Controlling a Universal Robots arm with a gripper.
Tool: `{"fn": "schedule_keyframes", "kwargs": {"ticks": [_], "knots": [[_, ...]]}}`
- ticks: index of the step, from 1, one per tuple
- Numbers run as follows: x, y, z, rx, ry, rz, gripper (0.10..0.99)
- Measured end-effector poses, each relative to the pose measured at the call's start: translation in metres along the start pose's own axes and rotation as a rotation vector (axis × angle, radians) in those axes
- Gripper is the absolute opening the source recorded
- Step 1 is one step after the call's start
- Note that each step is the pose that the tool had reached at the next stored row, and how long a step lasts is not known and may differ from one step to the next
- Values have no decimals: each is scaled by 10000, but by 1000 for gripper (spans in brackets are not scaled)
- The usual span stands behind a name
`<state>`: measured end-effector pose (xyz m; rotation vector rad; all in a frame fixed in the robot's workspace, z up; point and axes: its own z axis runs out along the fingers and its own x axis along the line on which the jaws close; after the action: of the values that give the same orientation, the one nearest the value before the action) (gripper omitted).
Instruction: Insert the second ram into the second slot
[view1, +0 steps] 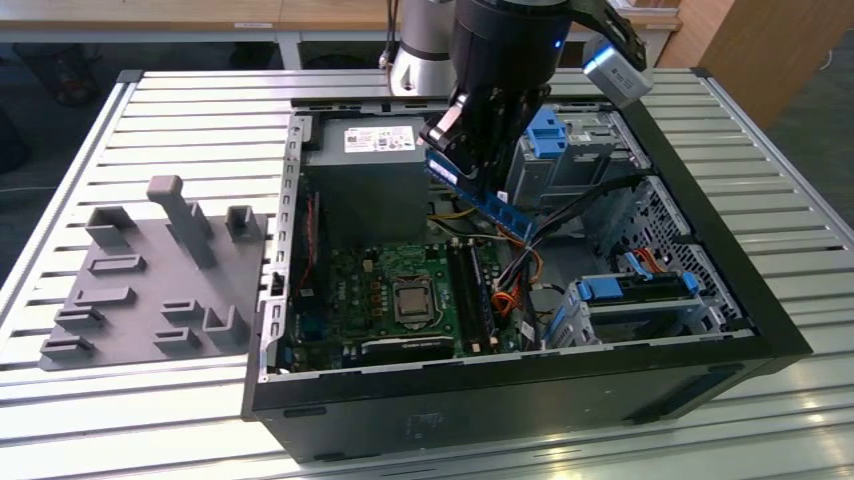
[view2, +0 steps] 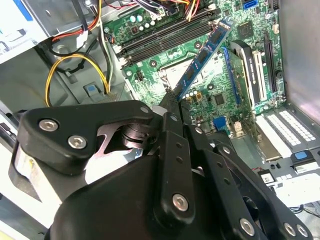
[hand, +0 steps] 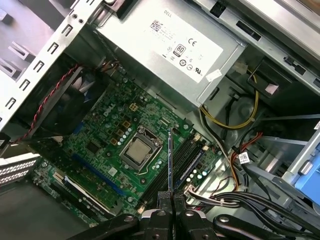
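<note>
My gripper (view1: 461, 150) is shut on the second ram (view1: 483, 198), a long thin blue board that slants down from the fingers inside the open computer case (view1: 694, 250). In the second wrist view the ram (view2: 205, 52) reaches out from the gripper (view2: 170, 106) over the green motherboard (view2: 220, 95). The first wrist view shows the ram (hand: 170, 160) edge-on, rising from the gripper (hand: 170, 197) and hanging above the row of dark memory slots (hand: 184, 159). The slots (view1: 470, 285) lie beside the processor socket (view1: 406, 298). The stick is above the board, apart from the slots.
A grey power supply (view1: 374, 150) fills the case's far end. Drive bays with light-blue clips (view1: 547, 130) stand at the exterior view's right. Bundled cables (hand: 235, 165) run close to the slots. A grey parts fixture (view1: 147, 280) lies on the slatted table outside the case.
</note>
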<state>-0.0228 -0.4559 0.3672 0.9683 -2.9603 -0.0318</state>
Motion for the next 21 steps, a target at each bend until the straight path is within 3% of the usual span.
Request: {"fn": "schedule_keyframes", "kwargs": {"ticks": [21], "knots": [[0,0,0,-15,-22,808,133]]}}
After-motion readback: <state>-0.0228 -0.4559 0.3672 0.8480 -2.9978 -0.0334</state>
